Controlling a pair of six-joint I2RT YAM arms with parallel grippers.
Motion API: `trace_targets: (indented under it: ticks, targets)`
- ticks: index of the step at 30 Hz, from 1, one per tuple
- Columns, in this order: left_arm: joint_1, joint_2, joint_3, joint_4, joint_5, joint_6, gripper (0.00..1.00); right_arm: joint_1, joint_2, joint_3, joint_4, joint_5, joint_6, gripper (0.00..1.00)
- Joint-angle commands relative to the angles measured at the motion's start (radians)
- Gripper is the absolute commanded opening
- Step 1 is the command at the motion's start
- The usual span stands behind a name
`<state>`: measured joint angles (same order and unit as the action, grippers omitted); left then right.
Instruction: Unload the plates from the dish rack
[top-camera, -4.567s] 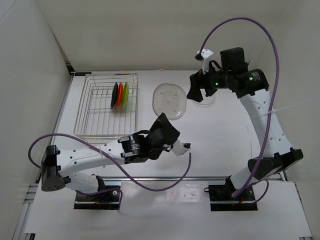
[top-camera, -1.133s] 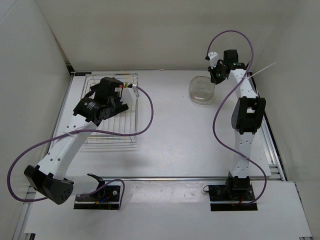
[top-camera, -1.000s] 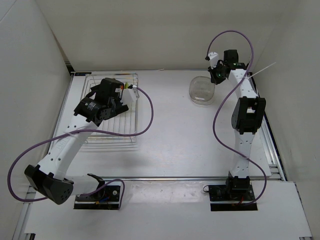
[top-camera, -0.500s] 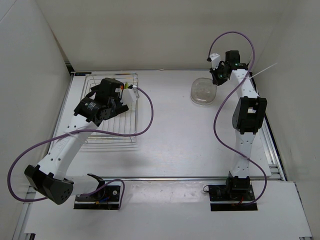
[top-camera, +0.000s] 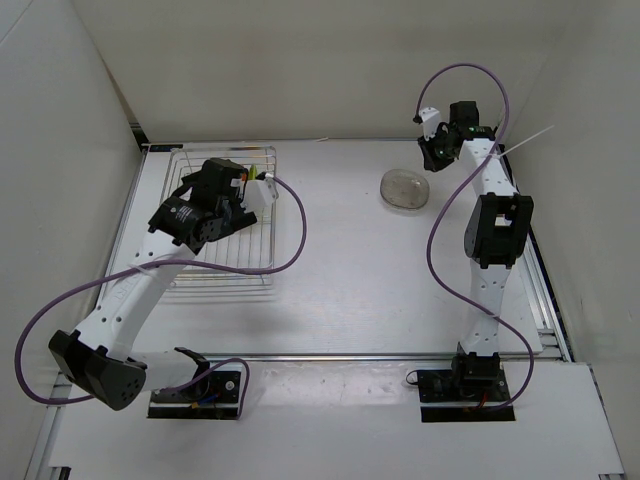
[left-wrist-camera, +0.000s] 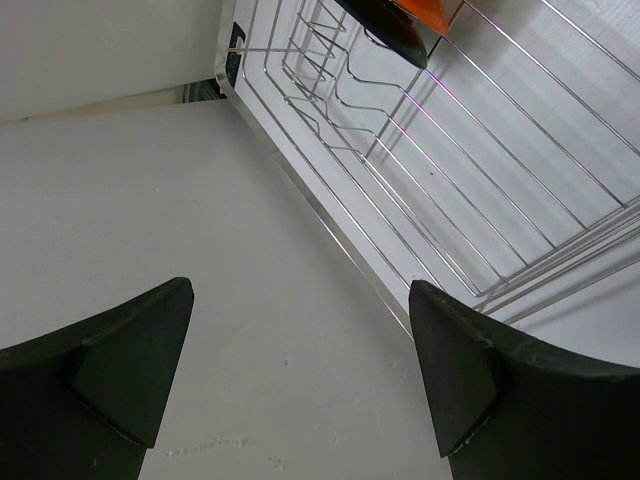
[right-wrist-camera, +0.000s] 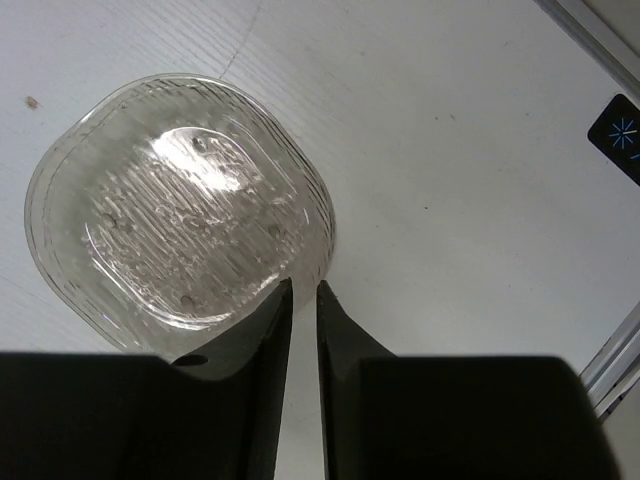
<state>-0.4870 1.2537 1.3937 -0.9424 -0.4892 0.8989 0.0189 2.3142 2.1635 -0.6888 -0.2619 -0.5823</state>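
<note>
Plates sit in two places. The clear plate (right-wrist-camera: 180, 210) lies flat on the table (top-camera: 340, 270), far right, well apart from the rack (top-camera: 225, 262). The coloured plates (left-wrist-camera: 400, 20) stand on edge in the rack's far end, an orange one and a dark one showing at the top of the left wrist view.

The right gripper (right-wrist-camera: 301, 290) hangs at the clear plate's near rim, jaws parted to a thin slit with bare table showing through the gap. Nothing looks clamped, so I judge this plate delivered and let go. The left gripper (left-wrist-camera: 300, 370) is spread wide and holds nothing. It is over the rack's floor wires, with the standing plates just ahead of it.

These plates look stiff, light and smooth, so I expect them to slip under a weak pinch. The clear one looks brittle enough to chip if dropped. The only real handhold is the rim: one finger on each face of a standing plate, taken at its upper edge, where the wires do not crowd the fingers. A thin edge held this way could swing in the jaws, so the lift should go straight up until the plate clears the wire dividers.
</note>
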Motion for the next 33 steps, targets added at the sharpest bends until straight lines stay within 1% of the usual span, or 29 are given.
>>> trace_targets:
  ticks: [1, 3, 4, 6, 7, 9, 10, 11, 12, 13, 15, 16, 17, 19, 20, 21, 22, 23, 24, 25, 26, 27, 28, 29, 30, 31, 32, 33]
  targets:
    - [0.004, -0.031, -0.002, 0.002, 0.009, -0.011, 1.0, -0.007, -0.015, 0.007, 0.008, 0.003, 0.004, 0.2]
    - [0.004, -0.031, -0.002, 0.002, 0.009, -0.011, 1.0, -0.007, -0.015, 0.007, 0.017, 0.003, 0.004, 0.22]
    - [0.004, -0.031, -0.002, 0.002, 0.009, -0.011, 1.0, -0.007, -0.015, 0.007, 0.017, 0.003, 0.013, 0.28]
    - [0.004, -0.031, -0.002, 0.002, 0.009, -0.011, 1.0, -0.007, -0.015, 0.007, 0.026, 0.003, 0.022, 0.32]
    - [0.004, -0.031, -0.002, 0.002, 0.009, -0.011, 1.0, -0.007, -0.015, 0.007, 0.026, 0.003, 0.022, 0.4]
    - [0.004, -0.031, -0.002, 0.017, 0.009, -0.011, 1.0, -0.007, -0.027, 0.007, 0.026, 0.003, 0.032, 0.41]
    - [0.013, -0.031, -0.002, 0.027, 0.0, -0.011, 1.0, -0.007, -0.027, 0.007, 0.026, 0.003, 0.045, 0.46]
    - [0.013, -0.031, -0.012, 0.036, 0.0, -0.023, 1.0, -0.016, -0.042, 0.007, 0.026, 0.003, 0.068, 0.56]
    - [0.022, -0.031, -0.012, 0.048, 0.0, -0.023, 1.0, -0.016, -0.067, -0.002, 0.026, -0.006, 0.082, 0.62]
    - [0.022, -0.031, -0.012, 0.059, -0.011, -0.038, 1.0, -0.016, -0.084, -0.02, 0.026, -0.007, 0.099, 0.75]
    - [0.033, -0.031, -0.012, 0.079, -0.02, -0.073, 1.0, -0.016, -0.152, -0.045, 0.014, -0.02, 0.143, 0.82]
    - [0.044, -0.01, 0.004, 0.079, -0.04, -0.096, 1.0, -0.016, -0.182, -0.063, 0.014, -0.02, 0.165, 0.88]
    - [0.053, 0.009, 0.042, 0.079, -0.04, -0.151, 1.0, -0.016, -0.211, -0.098, 0.005, -0.02, 0.186, 0.99]
    - [0.089, 0.051, 0.095, 0.062, -0.04, -0.224, 1.0, -0.016, -0.294, -0.123, -0.029, -0.02, 0.242, 1.0]
    - [0.1, 0.1, 0.129, 0.018, -0.025, -0.26, 1.0, -0.016, -0.32, -0.137, -0.063, -0.011, 0.263, 1.0]
    - [0.113, 0.125, 0.207, -0.008, 0.033, -0.337, 1.0, -0.016, -0.379, -0.174, -0.08, -0.011, 0.292, 1.0]
    - [0.143, 0.148, 0.241, -0.027, 0.067, -0.371, 1.0, -0.016, -0.41, -0.198, -0.096, -0.011, 0.302, 1.0]
    - [0.159, 0.183, 0.269, -0.044, 0.099, -0.405, 1.0, -0.016, -0.479, -0.229, -0.106, -0.011, 0.317, 1.0]
    - [0.175, 0.199, 0.312, -0.044, 0.176, -0.458, 1.0, -0.016, -0.515, -0.294, -0.106, -0.011, 0.332, 1.0]
    - [0.191, 0.211, 0.326, -0.044, 0.21, -0.481, 1.0, -0.016, -0.551, -0.329, -0.118, -0.011, 0.341, 1.0]
    - [0.221, 0.231, 0.337, -0.044, 0.243, -0.503, 1.0, -0.016, -0.622, -0.362, -0.118, -0.011, 0.355, 1.0]
    - [0.237, 0.24, 0.337, -0.035, 0.317, -0.535, 1.0, -0.016, -0.659, -0.395, -0.127, -0.011, 0.355, 1.0]
    - [0.252, 0.24, 0.346, -0.013, 0.343, -0.551, 1.0, -0.016, -0.694, -0.459, -0.127, -0.011, 0.366, 1.0]
    - [0.281, 0.263, 0.346, -0.003, 0.366, -0.563, 0.98, -0.016, -0.757, -0.488, -0.127, -0.011, 0.366, 1.0]
    - [0.297, 0.272, 0.335, 0.016, 0.417, -0.581, 0.98, -0.016, -0.788, -0.532, -0.138, -0.011, 0.366, 1.0]
    - [0.31, 0.282, 0.335, 0.016, 0.435, -0.591, 0.98, -0.016, -0.814, -0.55, -0.138, -0.011, 0.366, 1.0]
    - [0.349, 0.295, 0.335, 0.016, 0.464, -0.591, 0.98, -0.007, -0.855, -0.56, -0.153, -0.011, 0.366, 0.98]
    - [0.367, 0.326, 0.335, 0.016, 0.53, -0.6, 0.98, -0.007, -0.871, -0.561, -0.176, -0.002, 0.357, 0.96]
